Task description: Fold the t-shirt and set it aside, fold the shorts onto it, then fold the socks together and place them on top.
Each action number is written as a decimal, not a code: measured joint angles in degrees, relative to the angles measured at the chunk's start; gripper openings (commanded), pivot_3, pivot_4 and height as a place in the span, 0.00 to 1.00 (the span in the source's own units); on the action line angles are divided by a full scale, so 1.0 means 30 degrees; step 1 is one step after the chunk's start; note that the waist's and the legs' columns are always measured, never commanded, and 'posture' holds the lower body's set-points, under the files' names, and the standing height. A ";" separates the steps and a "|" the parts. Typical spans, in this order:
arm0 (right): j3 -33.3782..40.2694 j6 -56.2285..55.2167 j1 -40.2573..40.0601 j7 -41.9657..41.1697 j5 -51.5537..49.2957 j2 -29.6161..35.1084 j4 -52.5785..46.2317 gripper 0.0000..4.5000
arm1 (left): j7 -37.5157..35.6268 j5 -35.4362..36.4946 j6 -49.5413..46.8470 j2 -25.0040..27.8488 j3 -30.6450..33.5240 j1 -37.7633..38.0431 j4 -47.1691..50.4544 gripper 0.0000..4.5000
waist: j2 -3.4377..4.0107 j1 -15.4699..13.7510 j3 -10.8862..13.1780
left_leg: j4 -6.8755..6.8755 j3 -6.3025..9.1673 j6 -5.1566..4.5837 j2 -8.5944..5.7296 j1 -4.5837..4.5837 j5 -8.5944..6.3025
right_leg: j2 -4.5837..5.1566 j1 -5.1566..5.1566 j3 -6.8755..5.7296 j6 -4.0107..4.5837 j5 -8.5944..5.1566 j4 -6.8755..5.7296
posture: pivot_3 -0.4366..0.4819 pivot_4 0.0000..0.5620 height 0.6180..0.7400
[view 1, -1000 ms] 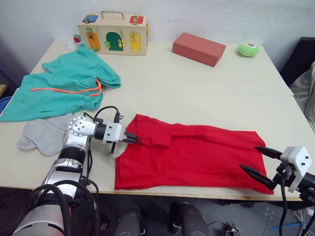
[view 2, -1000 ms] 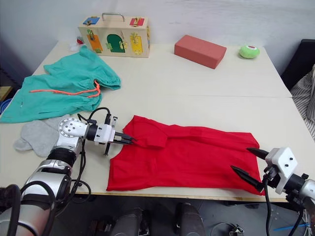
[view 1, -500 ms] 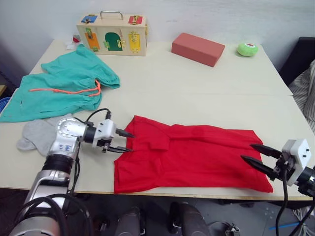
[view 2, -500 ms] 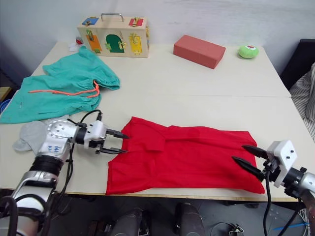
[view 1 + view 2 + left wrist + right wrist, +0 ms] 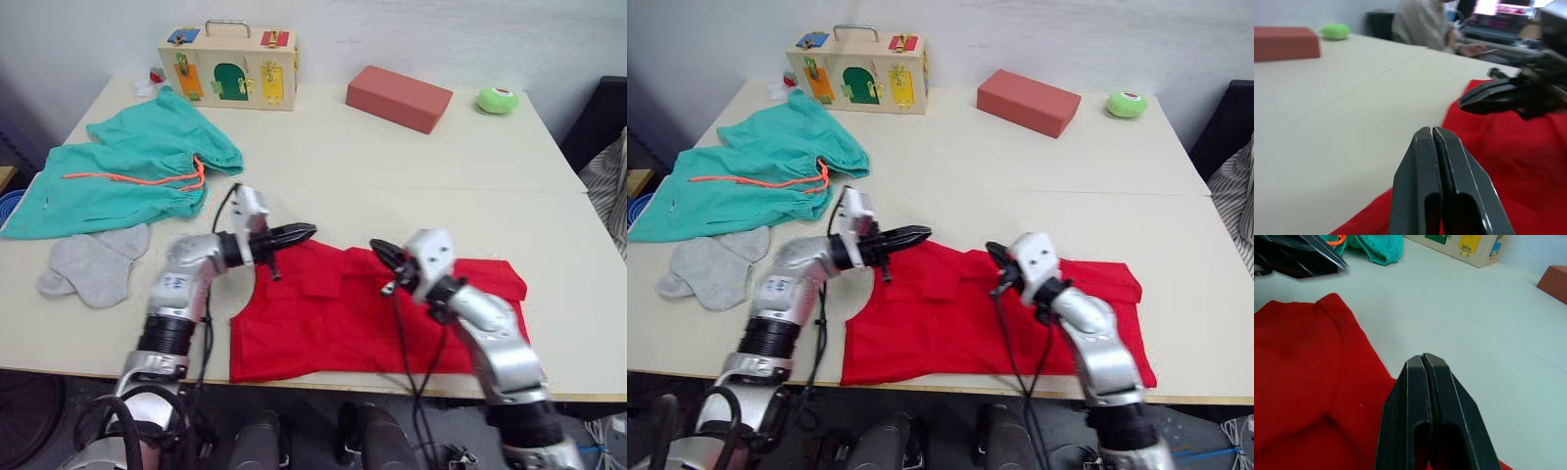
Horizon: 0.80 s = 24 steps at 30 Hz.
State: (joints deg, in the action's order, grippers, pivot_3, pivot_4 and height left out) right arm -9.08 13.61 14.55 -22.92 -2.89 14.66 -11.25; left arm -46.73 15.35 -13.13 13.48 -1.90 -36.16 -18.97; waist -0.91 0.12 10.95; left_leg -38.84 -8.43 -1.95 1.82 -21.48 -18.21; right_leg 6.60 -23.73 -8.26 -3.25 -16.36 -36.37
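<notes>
Nearest me, the t-shirt (image 5: pixel 362 318) lies flat along the front edge of the counter (image 5: pixel 392 166), its long axis running left to right, one end toward my left arm and the other out to the right. My right gripper (image 5: pixel 379 257) sits over the shirt's far edge near the middle, fingers pressed together with nothing between them as far as I can see. My left gripper (image 5: pixel 299 233) points right over the shirt's far left corner, fingers likewise pressed together; I cannot tell whether they pinch any cloth. To the left, the socks (image 5: pixel 93 264) lie side by side on the counter. Beyond them the shorts (image 5: pixel 127 171) are spread out, orange drawstring on top. At the far edge I see a wooden latch box (image 5: pixel 228 67), a red-brown block (image 5: pixel 398 96) and a green ball (image 5: pixel 497 99).
</notes>
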 measured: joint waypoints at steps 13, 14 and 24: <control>0.1107 -0.2113 -0.0633 0.2841 0.2084 -0.0039 0.3639 0.00 | 0.5739 -0.2068 -0.0720 -0.0691 -0.0213 0.2195 0.0827 0.01 | -0.0004 0.0051 -0.0012 | 0.0009 -0.0002 0.0009 0.0022 0.0082 -0.0017 | 0.0012 0.0040 0.0027 0.0001 -0.0001 0.0062 | 0.48 0.27 1.00; 0.1600 -0.2396 -0.0635 0.2844 0.1929 0.0249 0.3944 0.00 | 0.5721 -0.2204 -0.0512 -0.0535 -0.0275 0.2214 0.0724 0.01 | 0.0000 0.0049 -0.0026 | 0.0011 -0.0008 0.0009 0.0021 0.0085 -0.0018 | 0.0011 0.0041 0.0031 0.0002 -0.0001 0.0062 | 0.48 0.27 1.00; 0.6242 -0.6651 -0.2727 0.1824 -0.0175 0.3165 0.6979 0.00 | 0.5705 -0.2170 0.1035 -0.0047 0.0199 0.2102 -0.0677 0.01 | 0.0047 0.0095 -0.0275 | 0.0106 -0.0030 0.0002 0.0025 0.0161 -0.0025 | 0.0005 0.0088 0.0045 0.0001 -0.0001 0.0120 | 0.48 0.27 1.00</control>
State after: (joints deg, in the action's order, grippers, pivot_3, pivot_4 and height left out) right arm 9.65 -6.35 6.37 -17.45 -3.41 24.15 9.69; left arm -29.62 8.83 -10.02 13.34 -1.30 -29.85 -21.00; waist -0.77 0.40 10.12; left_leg -38.52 -8.52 -1.94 1.89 -21.00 -18.29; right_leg 6.62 -23.47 -8.12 -3.25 -16.36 -36.01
